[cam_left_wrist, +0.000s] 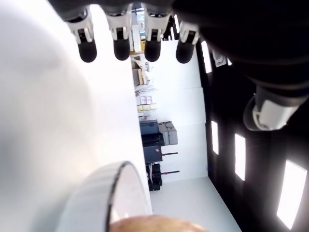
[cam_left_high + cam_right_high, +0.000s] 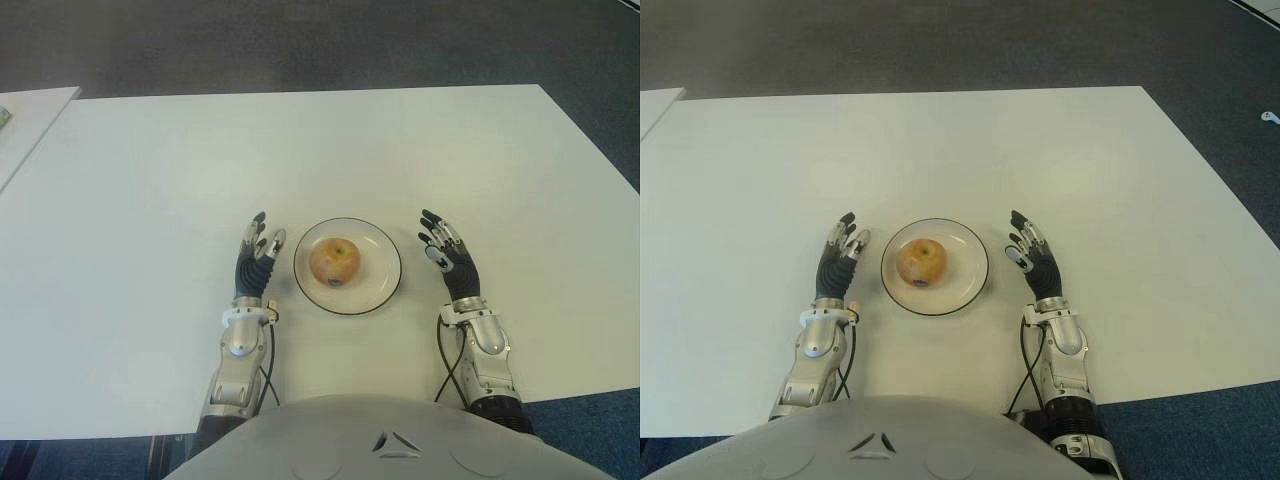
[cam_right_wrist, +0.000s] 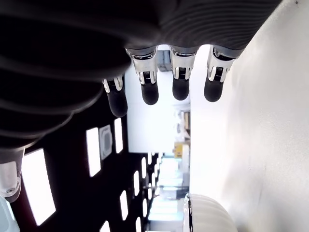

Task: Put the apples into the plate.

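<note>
Nearest the camera, the robot's grey torso (image 2: 390,440) fills the lower edge of the eye views, and from it both forearms reach forward over the white table (image 2: 300,140). The left hand (image 2: 255,262) shows just to the left of the plate (image 2: 385,290), palm turned inward toward it, its fingers (image 1: 119,46) extended and slightly apart, holding nothing; its own wrist view shows the four fingertips in a row with gaps between them and the plate's dark-edged rim curving close by. The right hand (image 2: 448,255) shows just to the right of the plate, mirrored, with its fingers (image 3: 149,89) likewise straight and separated and nothing between them. Whether either hand touches the tabletop cannot be told. Between the two hands sits the round white plate with a thin dark rim, and a single yellow-red apple (image 2: 334,261) lies near its centre, stem hollow facing up, apart from both hands. Beyond the plate the tabletop stretches away to its far edge, where dark grey floor (image 2: 320,45) begins. At far left, the corner of a second white table (image 2: 30,115) shows.
</note>
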Available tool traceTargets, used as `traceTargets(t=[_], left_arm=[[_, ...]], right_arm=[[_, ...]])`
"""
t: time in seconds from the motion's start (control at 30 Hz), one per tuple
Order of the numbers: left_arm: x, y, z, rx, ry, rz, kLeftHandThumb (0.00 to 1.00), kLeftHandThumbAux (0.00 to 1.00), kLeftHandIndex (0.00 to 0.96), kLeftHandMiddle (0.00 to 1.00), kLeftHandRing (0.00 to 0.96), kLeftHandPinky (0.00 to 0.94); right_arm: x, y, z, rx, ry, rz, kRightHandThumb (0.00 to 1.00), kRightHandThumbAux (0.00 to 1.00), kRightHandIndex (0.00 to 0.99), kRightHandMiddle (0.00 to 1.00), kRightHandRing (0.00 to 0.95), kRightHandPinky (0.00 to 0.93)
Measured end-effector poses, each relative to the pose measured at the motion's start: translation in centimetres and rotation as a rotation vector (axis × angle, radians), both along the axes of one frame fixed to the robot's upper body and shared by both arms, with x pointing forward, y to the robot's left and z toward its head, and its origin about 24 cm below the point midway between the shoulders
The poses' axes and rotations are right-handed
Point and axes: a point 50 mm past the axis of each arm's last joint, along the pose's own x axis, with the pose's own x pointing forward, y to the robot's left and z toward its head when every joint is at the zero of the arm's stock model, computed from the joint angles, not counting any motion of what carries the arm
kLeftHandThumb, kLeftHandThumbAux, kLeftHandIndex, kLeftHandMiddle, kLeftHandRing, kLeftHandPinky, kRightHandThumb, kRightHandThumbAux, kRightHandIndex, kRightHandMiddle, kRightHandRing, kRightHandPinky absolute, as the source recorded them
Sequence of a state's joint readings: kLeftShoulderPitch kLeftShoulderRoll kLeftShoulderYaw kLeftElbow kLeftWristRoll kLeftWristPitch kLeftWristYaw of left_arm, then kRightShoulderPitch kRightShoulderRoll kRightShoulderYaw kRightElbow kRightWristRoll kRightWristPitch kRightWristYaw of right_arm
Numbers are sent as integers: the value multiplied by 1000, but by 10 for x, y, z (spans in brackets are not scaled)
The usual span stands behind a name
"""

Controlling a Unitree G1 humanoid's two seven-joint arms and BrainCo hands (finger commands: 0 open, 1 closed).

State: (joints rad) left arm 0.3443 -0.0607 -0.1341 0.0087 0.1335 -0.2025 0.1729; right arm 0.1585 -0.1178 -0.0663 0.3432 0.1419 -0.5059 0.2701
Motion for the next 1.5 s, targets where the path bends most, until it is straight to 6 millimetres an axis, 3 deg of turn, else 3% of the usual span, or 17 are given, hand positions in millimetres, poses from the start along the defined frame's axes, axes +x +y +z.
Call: traceTargets(t=[0.17, 0.57, 0.83, 1.2, 1.5], left_arm=[[-11, -4, 0, -60, 10, 6, 91, 520, 268, 71, 13, 5], [-14, -6, -15, -92, 41, 22, 41, 496, 134, 53, 6, 23], [-12, -9, -19, -91, 10, 16, 26, 504, 98, 38, 4, 31], [-18, -9, -22, -99, -4, 37, 0, 443, 144, 40, 4, 35], [-20, -7, -22, -116, -44, 75, 0, 438, 114, 52, 18, 34]], right_arm=[[0, -1, -1, 0, 8, 7, 140, 472, 165, 105, 45, 54], [0, -2, -1, 15, 13, 15, 151, 497, 164, 103, 47, 53], [0, -3, -1, 26, 18, 14, 151, 498, 157, 99, 45, 54], [-1, -3, 0, 25, 19, 16, 147, 498, 139, 100, 46, 41], [-7, -3, 0, 31, 28, 13, 154, 515, 152, 103, 35, 14]])
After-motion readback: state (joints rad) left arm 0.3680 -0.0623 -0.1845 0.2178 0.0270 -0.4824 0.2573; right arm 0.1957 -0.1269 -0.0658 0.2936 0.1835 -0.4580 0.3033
